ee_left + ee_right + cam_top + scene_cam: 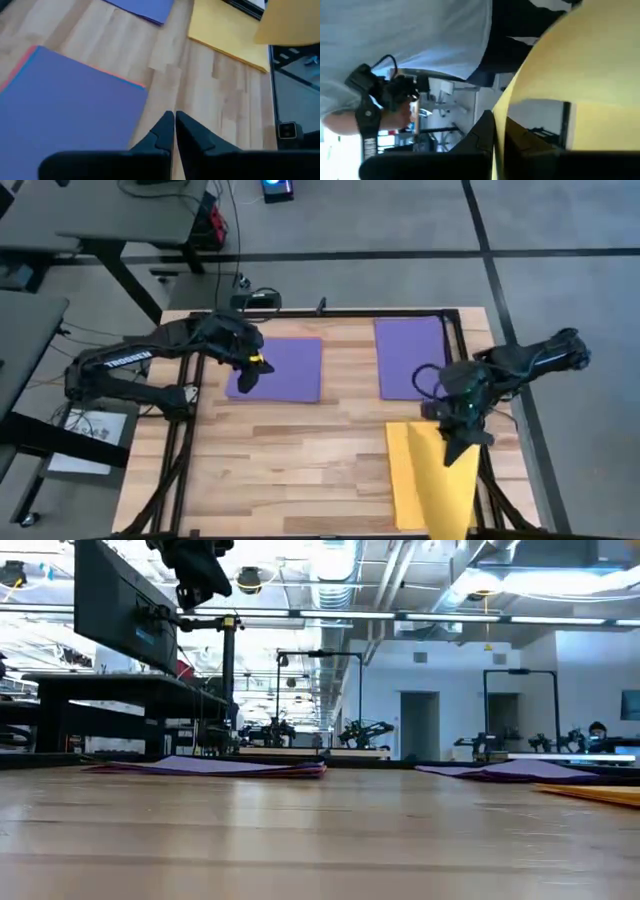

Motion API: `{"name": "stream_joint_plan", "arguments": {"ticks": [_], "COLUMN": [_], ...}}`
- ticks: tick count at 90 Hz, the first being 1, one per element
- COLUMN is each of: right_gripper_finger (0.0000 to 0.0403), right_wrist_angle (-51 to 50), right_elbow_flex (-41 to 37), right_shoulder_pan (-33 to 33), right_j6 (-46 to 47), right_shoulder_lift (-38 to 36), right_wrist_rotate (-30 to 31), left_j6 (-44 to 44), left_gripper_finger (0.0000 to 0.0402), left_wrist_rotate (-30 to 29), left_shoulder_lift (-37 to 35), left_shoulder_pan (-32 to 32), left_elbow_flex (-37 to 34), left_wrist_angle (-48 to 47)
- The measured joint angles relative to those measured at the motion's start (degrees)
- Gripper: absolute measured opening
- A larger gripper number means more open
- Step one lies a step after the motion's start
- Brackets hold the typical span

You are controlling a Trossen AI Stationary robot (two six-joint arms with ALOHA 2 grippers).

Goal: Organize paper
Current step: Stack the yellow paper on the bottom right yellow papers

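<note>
- Under the left gripper (pixel 247 372), a purple stack (pixel 280 369) lies flat with red and blue edges peeking out, apparently already gathered; its fingers are pressed together, holding nothing.
- Between the right gripper's (pixel 458 448) closed fingers hangs a yellow sheet (pixel 570 75), lifted off the yellow pile (pixel 410 480) below, likely for restacking; another purple sheet (pixel 412 357) lies beyond.

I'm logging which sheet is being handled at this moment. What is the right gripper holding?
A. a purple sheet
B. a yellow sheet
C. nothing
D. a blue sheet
B: the right gripper is pinched on the edge of a yellow sheet that curls up from it, above the yellow stack.
</note>
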Motion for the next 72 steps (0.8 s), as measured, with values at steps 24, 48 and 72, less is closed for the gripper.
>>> {"name": "stream_joint_plan", "arguments": {"ticks": [24, 48, 72], "right_gripper_finger": [0.0, 0.0, 0.0], "right_wrist_angle": [20.79, 1.1, -8.49], "right_elbow_flex": [-19.23, -29.08, -34.01], "right_shoulder_pan": [2.26, -1.02, -7.63], "right_j6": [7.98, 7.24, -4.4], "right_shoulder_lift": [-6.15, -15.55, -12.34], "right_wrist_rotate": [-1.21, -0.24, 2.13], "left_j6": [-2.3, -1.92, -0.04], "left_gripper_finger": [0.0001, 0.0001, 0.0001], "left_wrist_rotate": [-0.9, -3.03, -5.86], "left_shoulder_lift": [0.51, 0.51, 0.51], "left_shoulder_pan": [-2.22, -2.24, -2.22], "left_elbow_flex": [0.02, 0.02, 0.02], "left_wrist_angle": [1.34, 3.23, 3.23]}}
